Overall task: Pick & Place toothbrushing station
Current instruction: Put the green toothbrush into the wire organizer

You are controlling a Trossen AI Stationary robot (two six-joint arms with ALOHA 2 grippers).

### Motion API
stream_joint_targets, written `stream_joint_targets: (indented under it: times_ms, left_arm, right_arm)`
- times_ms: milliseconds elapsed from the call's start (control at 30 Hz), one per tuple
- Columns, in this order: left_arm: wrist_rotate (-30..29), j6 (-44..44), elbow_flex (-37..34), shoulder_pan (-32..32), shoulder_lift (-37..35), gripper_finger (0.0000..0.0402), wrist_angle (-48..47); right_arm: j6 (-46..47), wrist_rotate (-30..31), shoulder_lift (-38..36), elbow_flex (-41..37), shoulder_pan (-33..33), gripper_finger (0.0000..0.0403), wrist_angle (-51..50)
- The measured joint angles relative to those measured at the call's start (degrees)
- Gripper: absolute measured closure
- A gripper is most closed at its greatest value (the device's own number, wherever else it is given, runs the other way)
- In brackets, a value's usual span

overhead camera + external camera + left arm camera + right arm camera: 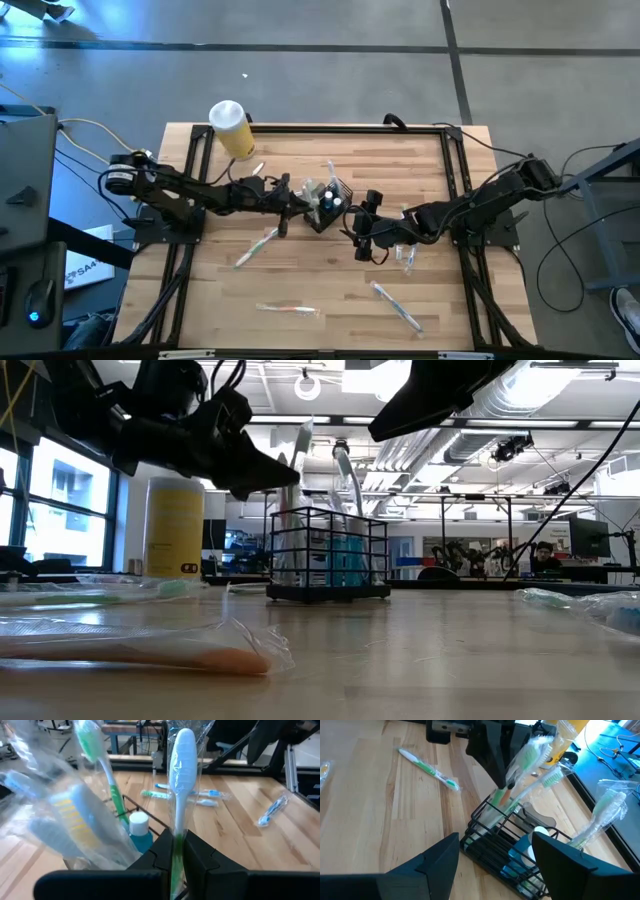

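toothbrushing station mid-table | left end effector pinching toothbrush | right end effector wide

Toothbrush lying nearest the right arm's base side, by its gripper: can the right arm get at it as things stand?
Probably yes. The right gripper is open and empty beside the caddy, and the wrapped toothbrush lies flat on bare table right next to it. The left gripper, shut on a toothbrush at the caddy, is clear of that path.

A lab: exposed ceiling ducts, monitors, other robot arms, concrete floor.
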Motion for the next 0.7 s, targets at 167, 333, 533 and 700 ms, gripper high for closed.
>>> stream_joint_targets:
  times_ms: [167, 333, 533, 700]
  left_arm:
    - [0.02, 0.01, 0.02, 0.00, 1.06, 0.0383, 0.82]
    - [-1.15, 0.02, 0.14, 0.02, 2.86, 0.0382, 1.16]
    - [-3.38, -0.07, 0.22, 0.00, 3.65, 0.0382, 1.37]
    - [-3.28, 1.65, 0.15, -0.02, 2.88, 0.0377, 0.70]
  right_arm:
    - [0.00, 0.00, -0.01, 0.00, 0.01, 0.0160, -0.01]
    - [0.02, 0.00, 0.00, 0.00, 0.02, 0.0160, 0.00]
    - [0.02, 0.00, 0.00, 0.00, 0.00, 0.0160, 0.00]
    - [0.00, 0.00, 0.00, 0.00, 0.02, 0.0160, 0.00]
